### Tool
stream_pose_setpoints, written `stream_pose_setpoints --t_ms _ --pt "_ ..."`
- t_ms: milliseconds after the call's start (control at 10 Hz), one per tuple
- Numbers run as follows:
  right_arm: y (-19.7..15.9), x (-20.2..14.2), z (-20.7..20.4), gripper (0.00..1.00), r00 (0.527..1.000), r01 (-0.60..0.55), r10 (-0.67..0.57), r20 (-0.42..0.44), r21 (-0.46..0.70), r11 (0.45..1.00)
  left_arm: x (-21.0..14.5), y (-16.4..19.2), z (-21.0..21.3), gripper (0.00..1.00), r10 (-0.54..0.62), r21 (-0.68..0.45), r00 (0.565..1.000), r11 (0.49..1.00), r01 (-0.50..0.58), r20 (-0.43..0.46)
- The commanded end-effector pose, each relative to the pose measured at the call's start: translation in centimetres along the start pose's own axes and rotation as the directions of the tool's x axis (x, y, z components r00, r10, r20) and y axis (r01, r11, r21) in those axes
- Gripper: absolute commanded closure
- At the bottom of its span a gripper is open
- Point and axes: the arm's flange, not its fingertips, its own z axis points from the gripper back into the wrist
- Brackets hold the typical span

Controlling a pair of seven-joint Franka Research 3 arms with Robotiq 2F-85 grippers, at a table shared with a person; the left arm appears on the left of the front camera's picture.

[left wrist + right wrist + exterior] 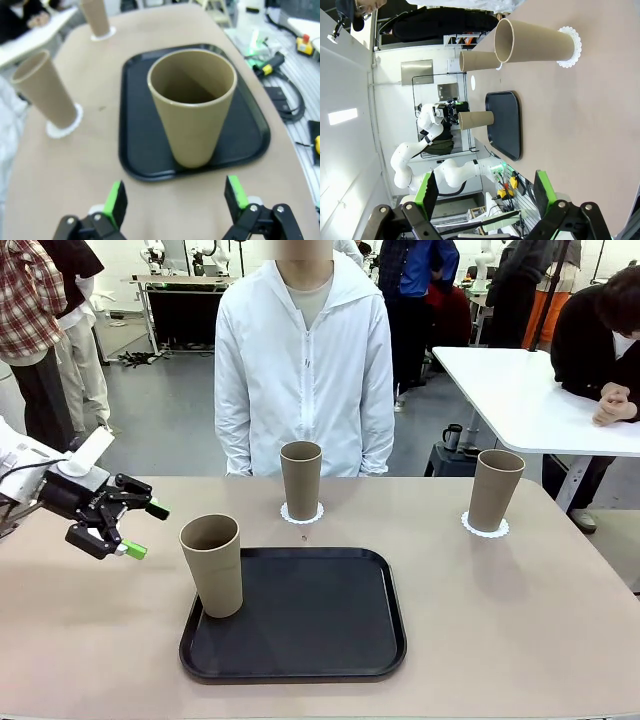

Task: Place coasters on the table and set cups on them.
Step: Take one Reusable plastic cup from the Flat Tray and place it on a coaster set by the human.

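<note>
The table [520,630] is wide and tan, with a busy room behind it and a person in a white jacket standing at the far side.

Near the bottom middle of the front view lies a black tray [300,640]. One cup [212,565] stands on the tray's left edge. It has no coaster under it. At the left of the frame, the left gripper [140,530] hangs just beside this cup, jaws wide apart, holding nothing. In the left wrist view the cup [192,105] stands straight ahead between the two green pads [116,197], not touched.

Farther back, a middle cup [301,480] stands on a coaster [302,513] in front of the person. A right cup [495,490] stands on its coaster [484,528] at the upper right.

The right gripper [485,192] is wide apart too, and empty.

The cup looks light and stiff, with smooth dull sides. It is tall and empty, so it may tip easily. The best hold looks to be around the middle of its side, squeezed gently.
</note>
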Motion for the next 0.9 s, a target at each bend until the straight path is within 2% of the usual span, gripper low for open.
stream_pose_setpoints --t_ms 0,200,300,800 --pt "0.08 0.04 0.0 0.0 1.0 0.003 -0.003 0.005 -0.006 1.0 -0.59 0.38 -0.98 0.0 -0.009 0.006 0.998 1.0 0.009 0.068" --pt "0.08 0.04 0.0 0.0 1.0 0.003 -0.003 0.005 -0.006 1.0 -0.28 0.0 -1.4 0.0 0.101 0.028 0.991 0.994 -0.104 0.09" --pt "0.08 0.04 0.0 0.0 1.0 0.003 -0.003 0.005 -0.006 1.0 -0.51 0.07 -1.18 0.0 0.031 -0.014 0.999 0.999 -0.03 0.042" --pt "0.08 0.04 0.0 0.0 1.0 0.003 -0.003 0.005 -0.006 1.0 -0.51 0.07 -1.18 0.0 0.031 -0.014 0.999 0.999 -0.03 0.042"
